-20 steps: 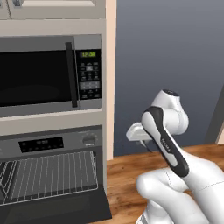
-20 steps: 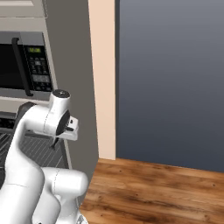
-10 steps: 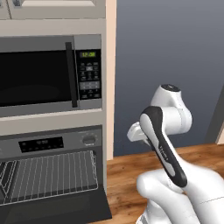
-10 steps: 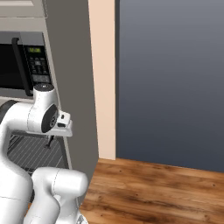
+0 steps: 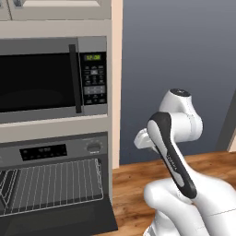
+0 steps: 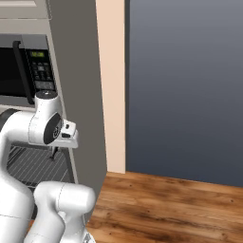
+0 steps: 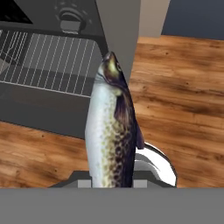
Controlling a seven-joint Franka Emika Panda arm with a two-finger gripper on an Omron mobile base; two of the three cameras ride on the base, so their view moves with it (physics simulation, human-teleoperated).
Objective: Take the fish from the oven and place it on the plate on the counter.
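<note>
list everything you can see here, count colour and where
fish: 1, silver and speckled brown, in the gripper, outside the oven
oven: 1, steel grey, door open, below the microwave
rack: 1, wire, inside the oven
knob: 1, round, grey, oven panel
microwave: 1, grey with black window, above the oven
floor: wood brown
wall: dark blue-grey, right of the cabinet
arm: 1, white with dark joints, right of the oven
gripper: 1, shut on the fish

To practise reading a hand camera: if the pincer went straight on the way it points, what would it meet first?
Probably the wooden floor beside the oven. The fish held in the pincer points there, though depth is unclear.
</note>
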